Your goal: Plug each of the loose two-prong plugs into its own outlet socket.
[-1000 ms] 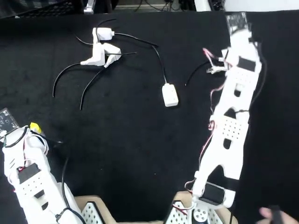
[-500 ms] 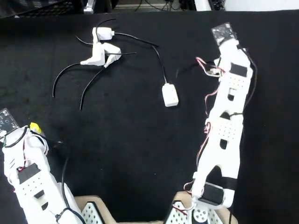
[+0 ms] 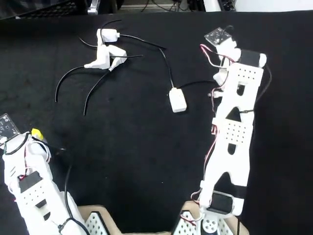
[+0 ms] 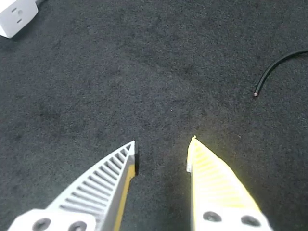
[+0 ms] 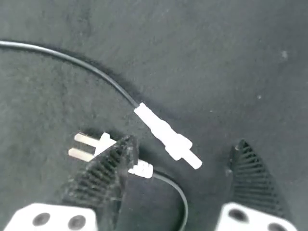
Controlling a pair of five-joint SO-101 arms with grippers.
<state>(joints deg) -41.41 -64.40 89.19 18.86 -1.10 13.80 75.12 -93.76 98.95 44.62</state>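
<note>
High view: a white outlet socket [image 3: 177, 100] lies near the middle of the black worktop [image 3: 137, 161]. A heap of white plugs [image 3: 105, 55] sits toward 11 o'clock.

Left wrist view: the left claw [image 4: 163, 141] is spread over bare worktop.

Right wrist view: the right claw [image 5: 184, 142] is spread, with one finger over part of a two-prong plug [image 5: 89, 143] (small, light and hard, I think). Best to pinch its plastic body, not the prongs or the bendy cord [image 5: 164, 178].

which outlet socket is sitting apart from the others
The socket at mid-table, lying alone at the end of its black cable. The other white pieces are bunched together farther back, on the left arm's side.
</note>
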